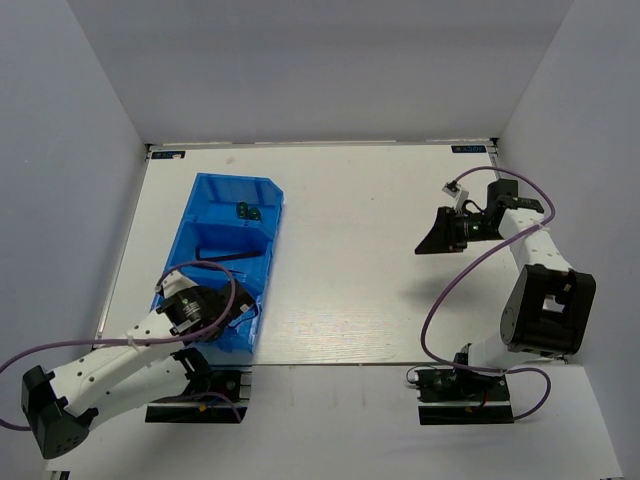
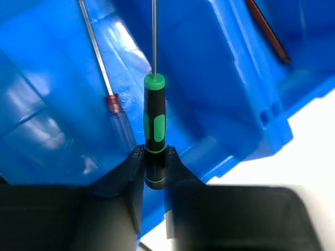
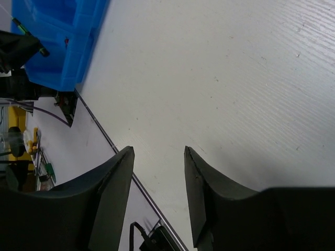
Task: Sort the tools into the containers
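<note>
White wood-grain desk [image 1: 360, 250], plain grey walls [image 1: 330, 70] on three sides, blue bins [image 1: 215, 205] standing on it, left jaws clamped on green-black screwdriver [image 2: 155, 130] over nearest bin [image 2: 47, 120], red-blue screwdriver [image 2: 112, 102] lying inside that bin, right jaws apart, well right of bins.

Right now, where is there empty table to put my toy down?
The widest bare patch of table lies between the blue bins and the right gripper. There is also a bare strip between the bins and the far wall. It is crowded in the nearest bin, where the left gripper holds the green-black screwdriver beside a red-blue screwdriver.
</note>
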